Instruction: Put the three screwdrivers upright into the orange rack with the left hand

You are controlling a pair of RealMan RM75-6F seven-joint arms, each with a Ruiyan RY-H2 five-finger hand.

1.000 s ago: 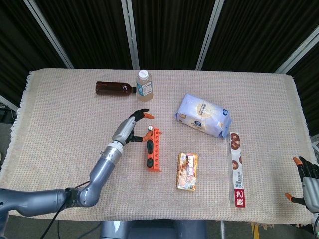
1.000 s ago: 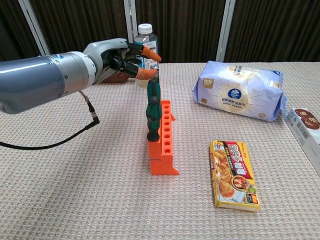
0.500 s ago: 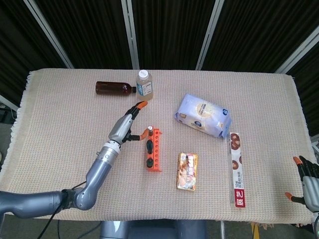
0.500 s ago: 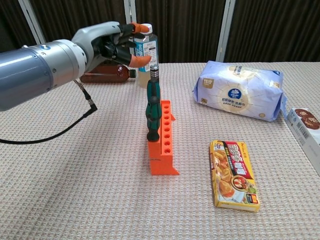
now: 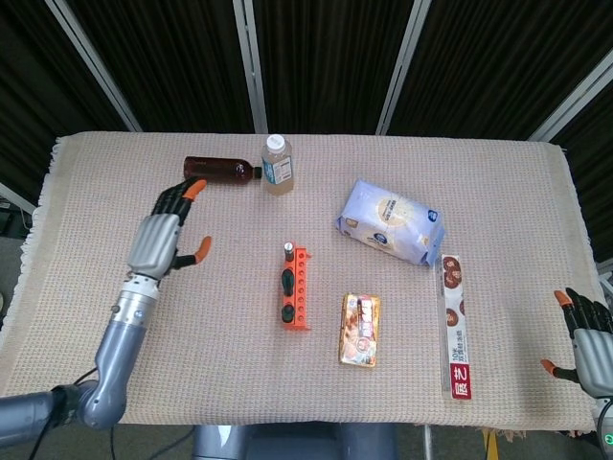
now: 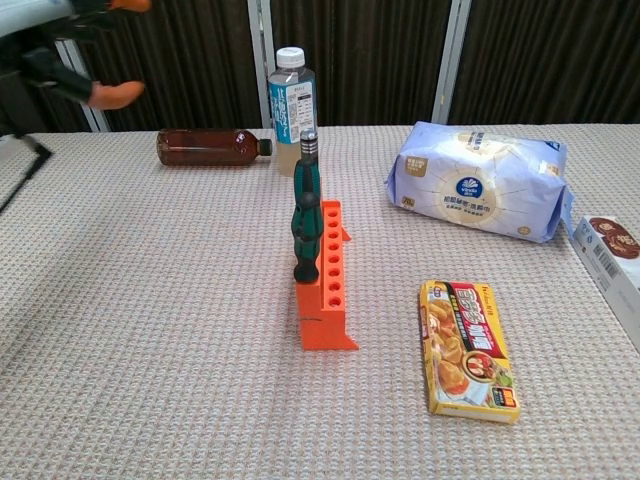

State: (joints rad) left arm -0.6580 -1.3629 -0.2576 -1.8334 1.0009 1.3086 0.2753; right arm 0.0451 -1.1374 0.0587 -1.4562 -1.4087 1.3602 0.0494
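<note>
The orange rack (image 5: 301, 295) (image 6: 328, 300) stands near the middle of the cloth. Three green-and-black screwdrivers (image 5: 286, 281) (image 6: 305, 215) stand upright in it, in a row along its left side. My left hand (image 5: 165, 235) hovers well to the left of the rack, fingers spread and holding nothing. In the chest view only part of the left hand (image 6: 70, 75) shows, at the top left corner. My right hand (image 5: 584, 337) sits at the table's near right corner, fingers apart and empty.
A brown bottle (image 5: 218, 169) lies at the back beside an upright clear bottle (image 5: 277, 165). A blue-white bag (image 5: 391, 222) lies right of the rack. A snack box (image 5: 360, 330) and a long box (image 5: 455, 326) lie toward the near right.
My left hand has let go of the rearmost screwdriver's top and pulled away to the left, opening. The screwdrivers stay standing in the rack. My right hand barely shifted.
</note>
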